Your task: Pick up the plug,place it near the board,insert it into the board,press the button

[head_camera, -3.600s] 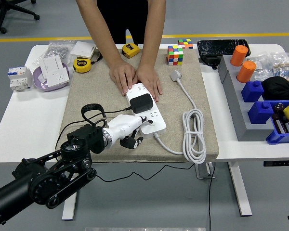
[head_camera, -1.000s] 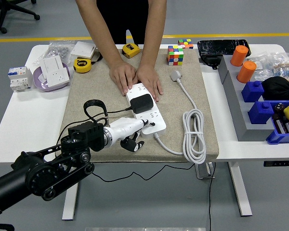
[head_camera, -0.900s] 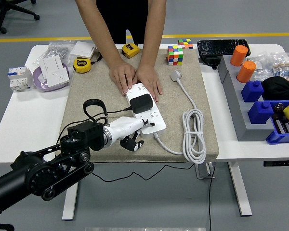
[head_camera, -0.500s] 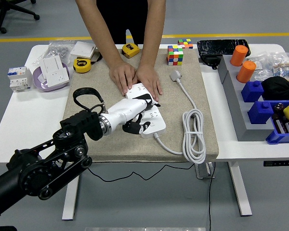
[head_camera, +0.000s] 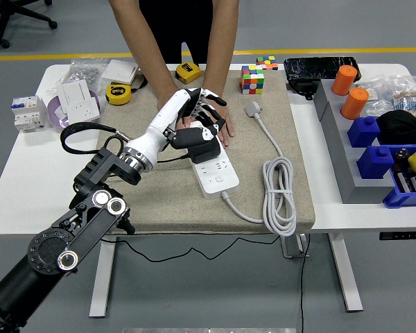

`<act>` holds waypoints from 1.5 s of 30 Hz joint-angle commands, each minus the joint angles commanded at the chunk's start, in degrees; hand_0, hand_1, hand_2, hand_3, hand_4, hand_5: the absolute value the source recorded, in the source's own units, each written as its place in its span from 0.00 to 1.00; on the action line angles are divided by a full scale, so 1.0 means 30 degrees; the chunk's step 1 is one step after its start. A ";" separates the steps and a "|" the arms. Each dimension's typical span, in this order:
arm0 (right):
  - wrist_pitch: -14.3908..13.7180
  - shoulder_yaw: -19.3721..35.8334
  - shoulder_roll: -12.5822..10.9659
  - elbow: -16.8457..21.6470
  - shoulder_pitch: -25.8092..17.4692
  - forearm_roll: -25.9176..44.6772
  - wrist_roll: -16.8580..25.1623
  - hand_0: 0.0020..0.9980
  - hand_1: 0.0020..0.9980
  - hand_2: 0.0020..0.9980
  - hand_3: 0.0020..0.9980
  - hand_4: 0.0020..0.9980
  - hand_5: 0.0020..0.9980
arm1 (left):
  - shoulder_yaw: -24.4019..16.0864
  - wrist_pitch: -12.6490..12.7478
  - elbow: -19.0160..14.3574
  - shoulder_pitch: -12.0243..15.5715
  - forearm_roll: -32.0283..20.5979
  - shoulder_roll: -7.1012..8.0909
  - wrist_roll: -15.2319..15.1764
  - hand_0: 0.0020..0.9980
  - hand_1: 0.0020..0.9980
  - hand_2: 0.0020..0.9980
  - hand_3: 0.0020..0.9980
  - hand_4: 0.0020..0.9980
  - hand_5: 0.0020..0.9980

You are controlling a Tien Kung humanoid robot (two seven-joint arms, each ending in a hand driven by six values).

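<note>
Left white robot hand, fingers spread and empty, hovers over black plug seated at white power strip's far end.

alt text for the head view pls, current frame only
The robot's left hand is raised over the far end of a white power strip on a beige mat, above the black plug. A person's hands press that end down. The right arm is out of view.

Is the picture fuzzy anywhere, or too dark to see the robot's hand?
Head view: bright, even light with only soft shadows, nothing too dark; the left hand looks a little smeared over the power strip, while the Rubik's cube and coiled cable look sharp; no strong glare on the white table.
</note>
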 joint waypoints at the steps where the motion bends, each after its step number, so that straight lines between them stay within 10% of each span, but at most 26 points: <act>1: -0.0001 0.0005 0.0021 0.0000 -0.0020 -0.0032 -0.0021 0.75 0.74 0.72 0.78 1.00 0.98 | -0.0199 -0.0209 0.0225 -0.0008 -0.0993 0.0000 -0.0194 0.81 0.86 0.82 0.76 1.00 0.20; 2: 0.0001 -0.0014 0.0034 0.0000 -0.0031 -0.0029 -0.0027 0.75 0.74 0.72 0.78 1.00 0.98 | -0.0331 -0.0359 0.0356 -0.0018 -0.1738 0.0000 -0.0297 0.81 0.86 0.82 0.76 1.00 0.20; 3: 0.0005 -0.0052 0.0038 0.0000 -0.0042 0.0002 -0.0020 0.75 0.74 0.72 0.78 1.00 0.98 | -0.0404 -0.0464 0.0422 -0.0026 -0.2607 0.0000 -0.0357 0.94 0.98 0.96 0.98 1.00 0.36; 10: 0.0018 -0.0149 0.0025 0.0000 -0.0074 0.0046 -0.0010 0.75 0.74 0.72 0.78 1.00 0.98 | -0.0321 -0.0565 0.2317 -0.0888 -0.7800 0.0000 -0.0454 0.93 0.96 0.93 0.94 1.00 0.34; 19: 0.0014 -0.0188 0.0008 0.0000 0.0050 0.0117 -0.0024 0.75 0.74 0.72 0.78 1.00 0.98 | 0.0767 0.0513 0.6483 -0.2833 -0.3506 0.0000 -0.0063 0.91 0.91 0.88 0.88 1.00 0.23; 31: 0.0000 -0.0189 -0.0055 0.0000 0.0072 0.0147 -0.0035 0.75 0.74 0.72 0.78 1.00 0.98 | 0.2304 0.1206 0.8748 -0.4207 0.3453 0.0000 0.0657 0.92 0.88 0.81 0.78 1.00 0.14; 45: -0.0011 -0.0132 -0.0118 0.0000 0.0094 -0.0049 -0.0117 0.75 0.74 0.72 0.78 1.00 0.98 | 0.4103 0.1108 1.0899 -0.4954 0.4152 0.0000 0.0707 0.90 0.88 0.80 0.77 1.00 0.13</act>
